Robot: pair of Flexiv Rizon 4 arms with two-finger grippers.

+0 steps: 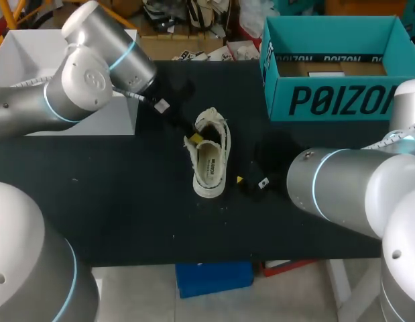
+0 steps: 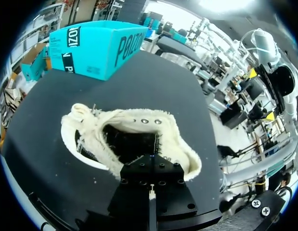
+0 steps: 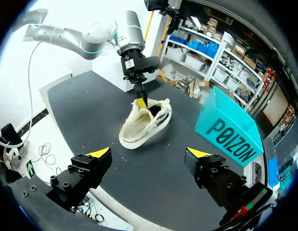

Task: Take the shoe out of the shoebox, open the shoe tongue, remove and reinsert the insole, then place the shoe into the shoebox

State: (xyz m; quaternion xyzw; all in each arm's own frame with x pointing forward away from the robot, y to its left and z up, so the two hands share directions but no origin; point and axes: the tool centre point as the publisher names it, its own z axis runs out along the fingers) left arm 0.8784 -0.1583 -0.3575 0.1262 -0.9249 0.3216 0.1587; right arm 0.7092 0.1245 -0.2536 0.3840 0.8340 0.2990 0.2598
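You see the shoe [image 1: 210, 157] lying on the black table [image 1: 113, 201], outside the teal shoebox [image 1: 328, 102]. Your left gripper [image 1: 196, 137] is at the shoe's opening; whether it holds something, you cannot tell. Your right gripper [image 3: 149, 153] is spread wide just beside the shoe.

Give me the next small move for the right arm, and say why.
Probably bring the right gripper in toward the shoe to steady it. The shoe lies out on the table with the left gripper at the rim of its opening, while the right gripper hangs open, clear of it.
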